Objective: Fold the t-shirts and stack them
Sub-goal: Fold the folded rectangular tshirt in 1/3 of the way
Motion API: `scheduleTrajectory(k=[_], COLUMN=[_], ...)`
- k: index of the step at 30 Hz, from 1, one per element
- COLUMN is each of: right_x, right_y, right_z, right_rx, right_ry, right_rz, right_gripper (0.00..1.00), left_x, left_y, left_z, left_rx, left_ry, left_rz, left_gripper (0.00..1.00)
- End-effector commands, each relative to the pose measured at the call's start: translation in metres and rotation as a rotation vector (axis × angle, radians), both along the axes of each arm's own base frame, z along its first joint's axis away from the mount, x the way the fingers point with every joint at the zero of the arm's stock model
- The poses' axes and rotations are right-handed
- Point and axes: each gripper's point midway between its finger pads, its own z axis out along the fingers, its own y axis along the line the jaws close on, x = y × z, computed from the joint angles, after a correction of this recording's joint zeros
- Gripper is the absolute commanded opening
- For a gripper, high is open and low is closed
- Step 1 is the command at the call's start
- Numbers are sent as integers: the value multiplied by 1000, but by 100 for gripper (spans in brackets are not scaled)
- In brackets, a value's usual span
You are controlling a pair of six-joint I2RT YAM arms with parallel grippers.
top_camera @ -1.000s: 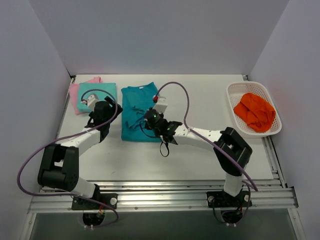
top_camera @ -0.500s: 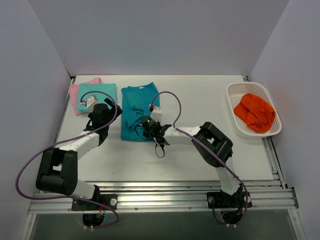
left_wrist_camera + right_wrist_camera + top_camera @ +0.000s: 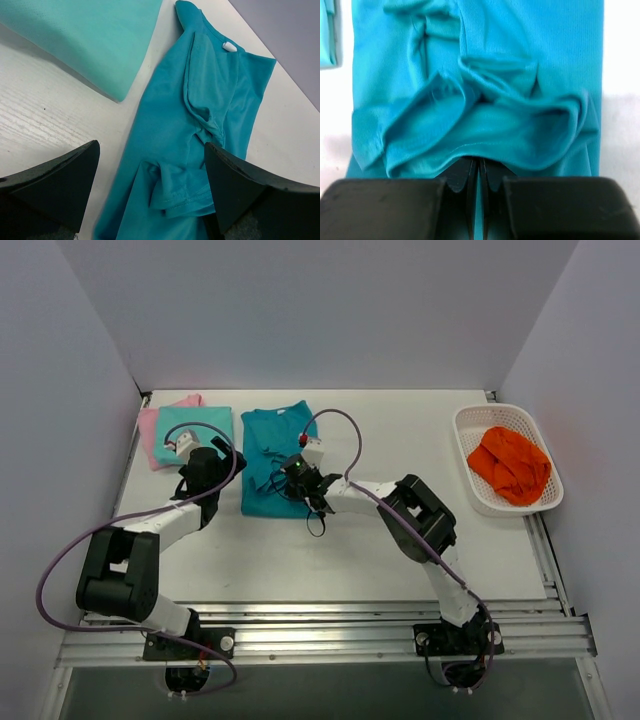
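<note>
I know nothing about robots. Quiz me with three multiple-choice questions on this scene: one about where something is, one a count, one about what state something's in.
1. Where is the orange cloth? A in the white basket; B on the floor; C on a shelf.
2. How many folded tees are stacked at the far left? A one; B two; C four.
3. The left hand is: A open; B shut on a cup; C shut on a pen.

Answers:
1 A, it lies bunched inside the basket.
2 B, an aqua-mint tee lies on a pink tee.
3 A, its fingers stand wide apart, gripping nothing.
</note>
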Motion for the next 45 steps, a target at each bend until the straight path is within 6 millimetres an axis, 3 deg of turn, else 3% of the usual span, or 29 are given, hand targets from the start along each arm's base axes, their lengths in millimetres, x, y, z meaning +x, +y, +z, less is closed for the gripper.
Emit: scheduleTrajectory(k=[1, 9, 10, 12, 13, 16, 17, 18, 20, 21, 23, 25, 29, 31, 32, 33, 34, 35, 36, 37, 38, 40, 41, 42, 45], right_x=[27, 96, 111, 124, 138, 155, 163, 163, 168, 169, 179, 187, 204, 197, 190, 185, 178, 171, 162, 150, 143, 131, 119, 110, 87], right_y=[-2, -1, 1, 0, 0, 1, 3, 8, 21, 26, 35, 39, 36, 18, 10, 1, -16, -26, -36, -53, -64, -83, -97, -105, -125], right_z=[6, -6, 7, 7, 20, 22, 35, 39, 64, 79, 117, 129, 151, 143, 185, 185, 157, 156, 180, 153, 168, 154, 128, 138, 122], right_rx=[-3, 42, 71, 86, 120, 164, 205, 235, 309, 336, 400, 443, 585, 590, 618, 606, 554, 535, 535, 496, 493, 460, 420, 420, 378], right_ry=[-16, -14, -38, -44, -66, -68, -88, -89, -144, -177, -282, -328, -393, -375, -466, -475, -451, -456, -490, -448, -469, -441, -398, -414, -394], right_rz=[-4, -9, -6, -5, -3, 10, 26, 56, 118, 145, 184, 208, 248, 228, 230, 212, 167, 150, 140, 114, 92, 51, 17, 6, -31], right_gripper=[0, 0, 0, 0, 0, 0, 2, 5, 21, 39, 50, 63, 70, 71, 72, 72, 72, 72, 72, 72, 72, 71, 72, 72, 71], left_x=[11, 9, 9, 8, 9, 10, 11, 11, 13, 14, 15, 15, 12, 10, 7, 6, 5, 5, 2, 1, 0, -6, -9, -16, -23], left_y=[-1, 0, 0, -1, -1, -4, -5, -5, -9, -11, -12, -13, -14, -14, -14, -14, -16, -18, -22, -25, -28, -39, -44, -54, -72], left_z=[11, -1, -2, -5, -5, -8, -8, -10, -15, -18, -21, -23, -22, -17, -19, -20, -20, -21, -25, -26, -28, -35, -39, -46, -57], left_rx=[4, 14, 16, 17, 16, 13, 11, 11, 2, 1, -5, -5, -1, 0, -1, -7, -11, -16, -32, -42, -51, -86, -96, -118, -178], left_ry=[-53, -35, -33, -28, -28, -26, -28, -24, -21, -14, -9, -3, 0, -12, -8, -10, -11, -11, 0, -1, 1, 13, 22, 40, 53], left_rz=[-13, -16, -18, -23, -25, -40, -43, -46, -60, -64, -73, -76, -86, -88, -91, -88, -93, -95, -105, -113, -118, -139, -146, -161, -176], left_gripper=[94, 95, 95, 95, 95, 95, 96, 96, 97, 97, 98, 98, 98, 98, 98, 98, 98, 98, 99, 99, 99, 99, 99, 99, 99])
